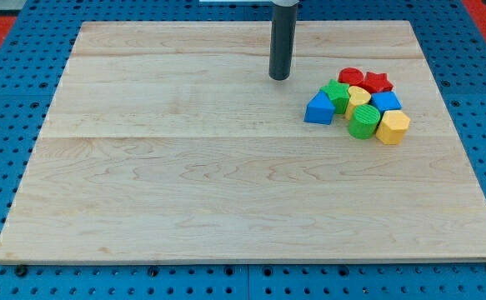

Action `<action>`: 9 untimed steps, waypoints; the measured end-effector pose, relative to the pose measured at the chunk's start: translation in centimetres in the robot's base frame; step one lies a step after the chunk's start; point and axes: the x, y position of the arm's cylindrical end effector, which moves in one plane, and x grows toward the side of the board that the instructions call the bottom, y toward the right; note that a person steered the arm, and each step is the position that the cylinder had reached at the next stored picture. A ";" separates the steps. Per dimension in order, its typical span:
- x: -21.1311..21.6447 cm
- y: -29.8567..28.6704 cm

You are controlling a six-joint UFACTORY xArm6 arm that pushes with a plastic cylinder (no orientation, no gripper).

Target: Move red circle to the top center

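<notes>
My tip on board, left of red circle in block cluster; no claw, bare rod.

It looked like a robotics lab: a pale wooden board lay on a blue perforated metal bench.
</notes>
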 end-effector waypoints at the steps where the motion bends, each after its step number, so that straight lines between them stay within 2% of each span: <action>1: 0.0 0.0; 3: -0.3 -0.1; 4: 3.4 1.0; 5: 11.4 -0.3; 6: 15.3 1.7; 7: 12.5 8.3; 9: 6.1 9.9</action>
